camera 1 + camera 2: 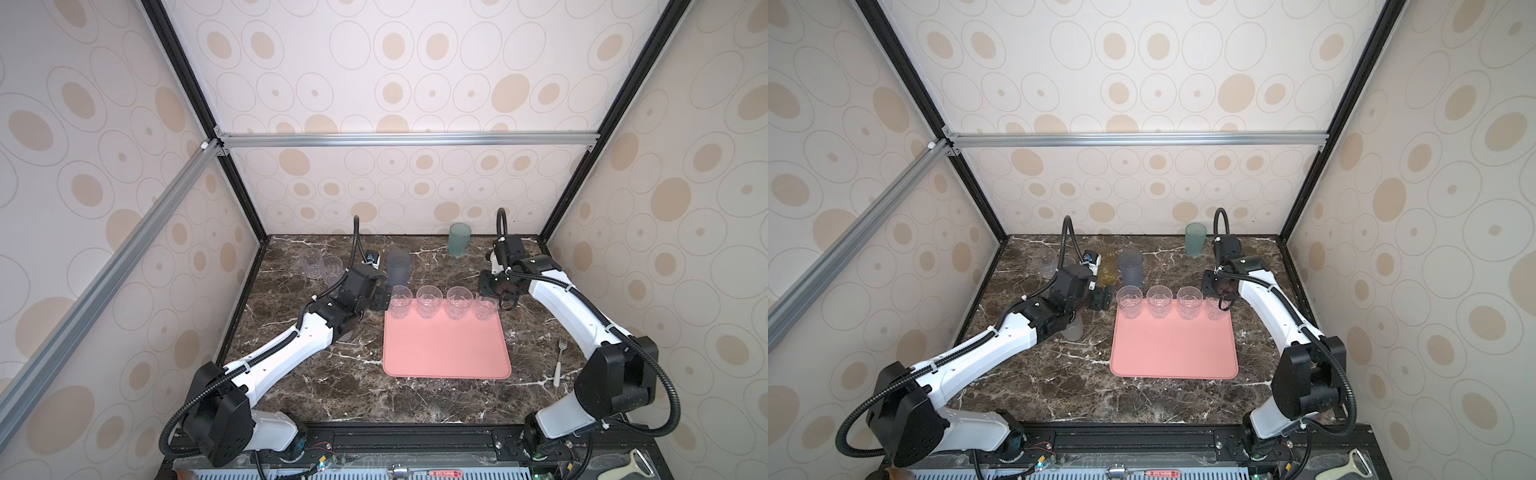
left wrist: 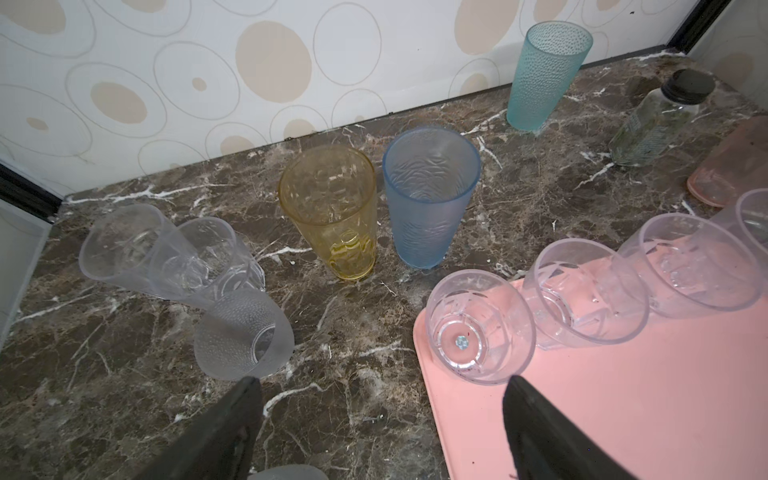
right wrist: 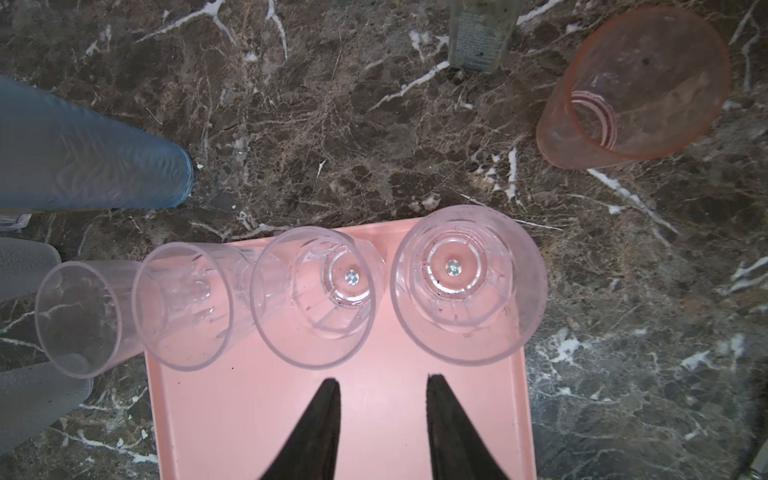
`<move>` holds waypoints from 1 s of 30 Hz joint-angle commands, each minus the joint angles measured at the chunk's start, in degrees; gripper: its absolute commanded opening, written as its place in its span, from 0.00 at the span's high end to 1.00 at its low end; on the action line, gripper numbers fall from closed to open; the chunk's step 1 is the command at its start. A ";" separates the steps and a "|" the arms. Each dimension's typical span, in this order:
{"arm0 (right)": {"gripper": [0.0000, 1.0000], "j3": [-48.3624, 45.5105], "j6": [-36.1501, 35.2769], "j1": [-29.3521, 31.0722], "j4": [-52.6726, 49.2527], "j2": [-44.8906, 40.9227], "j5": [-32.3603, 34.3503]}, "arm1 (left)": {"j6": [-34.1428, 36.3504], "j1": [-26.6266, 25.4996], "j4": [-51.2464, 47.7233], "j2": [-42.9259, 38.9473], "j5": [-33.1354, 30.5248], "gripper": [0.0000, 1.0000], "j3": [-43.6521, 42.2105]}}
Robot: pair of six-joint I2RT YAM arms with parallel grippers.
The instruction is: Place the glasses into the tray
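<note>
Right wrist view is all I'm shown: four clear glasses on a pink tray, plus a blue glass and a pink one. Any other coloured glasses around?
Observer: Yes, a teal glass stands upright at the far edge of the table.
Visitor: Any more?
Observer: A yellow glass stands beside the blue glass, off the tray.
Visitor: Only glasses, then?
Observer: No, in a top view a fork lies on the table, right of the tray.

You'll find nothing legible here: the small clear glass jar with a black lid (image 2: pixel 654 120) carries a printed label (image 3: pixel 482 35), but its fine print is too blurred for you to read
</note>
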 commanded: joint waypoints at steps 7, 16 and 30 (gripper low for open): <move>0.62 1.65 1.64 2.33 -2.77 -1.45 1.76 | 3.96 6.61 -8.37 6.52 9.57 0.13 12.01; 0.62 4.25 4.97 2.53 -4.45 0.09 2.60 | 8.05 11.67 -10.51 17.01 18.26 0.19 24.57; 0.62 12.45 8.13 7.77 -6.09 6.64 1.90 | 10.59 14.92 -15.62 25.04 18.23 0.28 33.16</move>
